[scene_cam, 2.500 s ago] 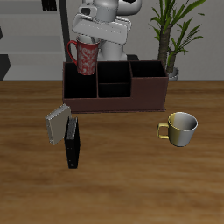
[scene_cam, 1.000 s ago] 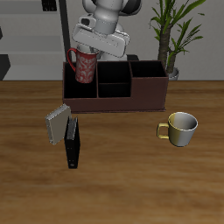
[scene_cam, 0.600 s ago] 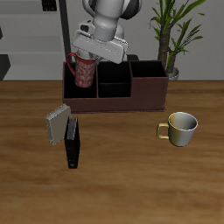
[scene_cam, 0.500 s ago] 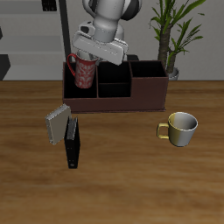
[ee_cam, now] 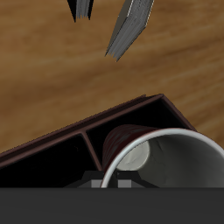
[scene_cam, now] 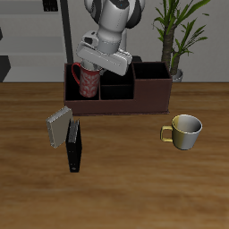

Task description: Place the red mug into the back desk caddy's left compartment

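At the back of the worktop (scene_cam: pixel 114 179), the gripper (scene_cam: pixel 89 66) hangs over the caddy (scene_cam: pixel 117 89) with its fingers (ee_cam: pixel 129 26) on the rim of the red mug (scene_cam: pixel 89 81); grip width cannot be read from either view. The mug is sunk upright into the left compartment (scene_cam: pixel 82 88), rim and upper body above the wall, handle outward. A rim grip keeps the fingers clear of the compartment walls. Nearer the front edge lie two books (scene_cam: pixel 65 137) and a gold mug (scene_cam: pixel 184 131).

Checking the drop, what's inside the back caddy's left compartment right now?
The red mug sits partly down in the left compartment of the caddy, its top above the rim. The compartment floor under it is hidden.
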Controlling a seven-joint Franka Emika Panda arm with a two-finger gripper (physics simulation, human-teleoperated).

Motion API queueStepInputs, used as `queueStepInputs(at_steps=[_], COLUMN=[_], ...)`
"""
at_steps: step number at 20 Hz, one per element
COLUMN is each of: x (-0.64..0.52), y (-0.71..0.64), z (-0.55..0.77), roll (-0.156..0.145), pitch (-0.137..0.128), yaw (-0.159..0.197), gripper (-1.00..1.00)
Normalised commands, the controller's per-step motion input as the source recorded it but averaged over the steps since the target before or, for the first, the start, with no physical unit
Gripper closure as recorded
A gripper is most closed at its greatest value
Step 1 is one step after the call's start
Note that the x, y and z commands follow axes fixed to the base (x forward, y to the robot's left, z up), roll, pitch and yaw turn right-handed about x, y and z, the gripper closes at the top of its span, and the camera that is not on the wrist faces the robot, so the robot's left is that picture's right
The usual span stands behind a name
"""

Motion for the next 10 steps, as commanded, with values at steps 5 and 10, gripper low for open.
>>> queueStepInputs(at_steps=[5, 10], x=[0.02, 0.11], y=[0.04, -0.14], z=[-0.09, -0.24], roll=[0.005, -0.030], pitch=[0.015, 0.055], yaw=[-0.010, -0.064], gripper=[1.00, 1.00])
